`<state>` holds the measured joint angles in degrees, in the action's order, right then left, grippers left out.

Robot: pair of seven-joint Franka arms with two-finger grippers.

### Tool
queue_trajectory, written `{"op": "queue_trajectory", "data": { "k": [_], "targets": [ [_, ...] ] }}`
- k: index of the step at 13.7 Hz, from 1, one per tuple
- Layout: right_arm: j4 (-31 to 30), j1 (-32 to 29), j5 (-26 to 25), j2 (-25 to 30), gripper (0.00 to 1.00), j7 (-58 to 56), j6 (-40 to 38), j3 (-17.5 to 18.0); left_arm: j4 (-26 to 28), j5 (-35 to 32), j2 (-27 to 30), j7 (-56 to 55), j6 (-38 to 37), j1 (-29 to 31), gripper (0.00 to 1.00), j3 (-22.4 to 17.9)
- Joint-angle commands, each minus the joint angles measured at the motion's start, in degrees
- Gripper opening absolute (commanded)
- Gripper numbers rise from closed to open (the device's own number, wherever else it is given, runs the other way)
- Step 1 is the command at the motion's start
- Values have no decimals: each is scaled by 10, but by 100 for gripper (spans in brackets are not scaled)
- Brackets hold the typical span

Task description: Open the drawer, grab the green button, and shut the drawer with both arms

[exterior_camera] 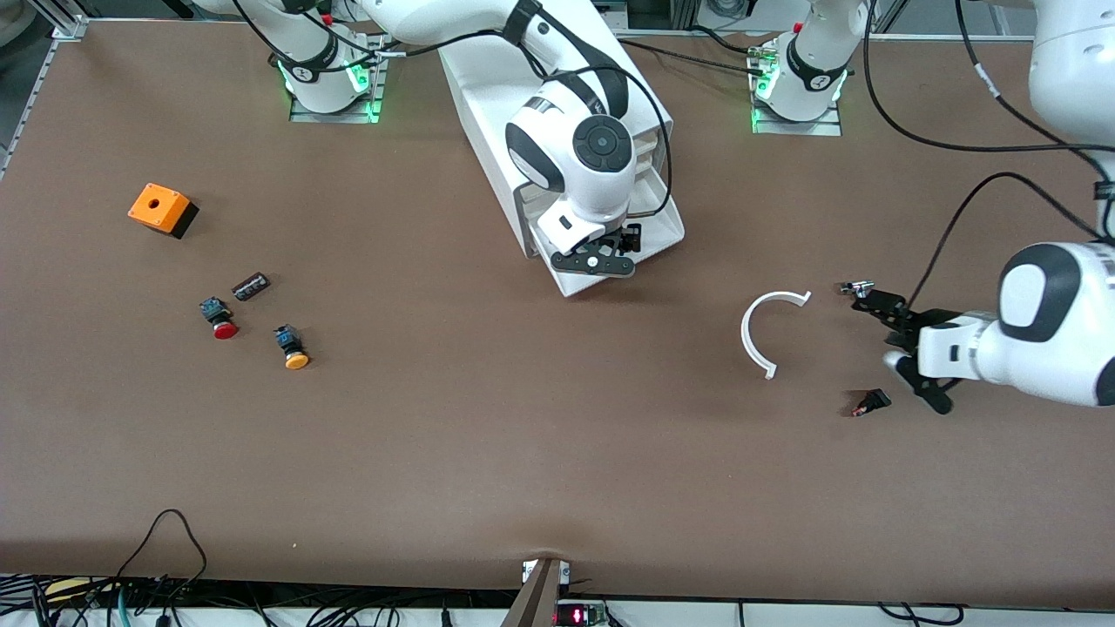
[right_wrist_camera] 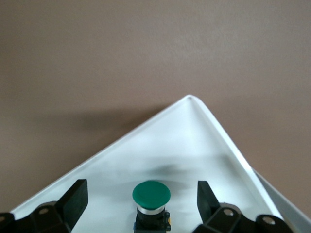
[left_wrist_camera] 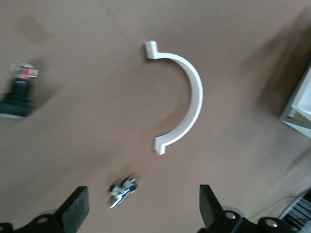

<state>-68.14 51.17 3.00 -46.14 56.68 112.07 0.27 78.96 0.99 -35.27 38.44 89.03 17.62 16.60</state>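
Right wrist view: unlabelled green button (right_wrist_camera: 151,193) between open claw (right_wrist_camera: 141,206) fingers.

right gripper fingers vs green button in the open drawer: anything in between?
Nothing. In the right wrist view the button stands on the bare white floor of the drawer, between the open fingers of the right gripper, apart from both.

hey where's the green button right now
The green button lies in the pulled-out bottom drawer of the white cabinet, directly under the right end effector, whose open fingers straddle it without touching.
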Motion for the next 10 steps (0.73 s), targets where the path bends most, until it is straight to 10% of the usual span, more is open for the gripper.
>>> {"op": "queue_trajectory", "data": {
  "k": [1,6,10],
  "targets": [
    [-14,16,-10,1,98,29,19,-6,-4,-42,55,-10,-5,-6,100,4],
    [-37,36,-11,-1,89,26,47,-6,26,-60,172,-112,-33,-96,100,-67],
    [-51,40,-11,0,55,22,46,-6,115,-39,287,-258,-34,-166,100,-118]
  ]
}}
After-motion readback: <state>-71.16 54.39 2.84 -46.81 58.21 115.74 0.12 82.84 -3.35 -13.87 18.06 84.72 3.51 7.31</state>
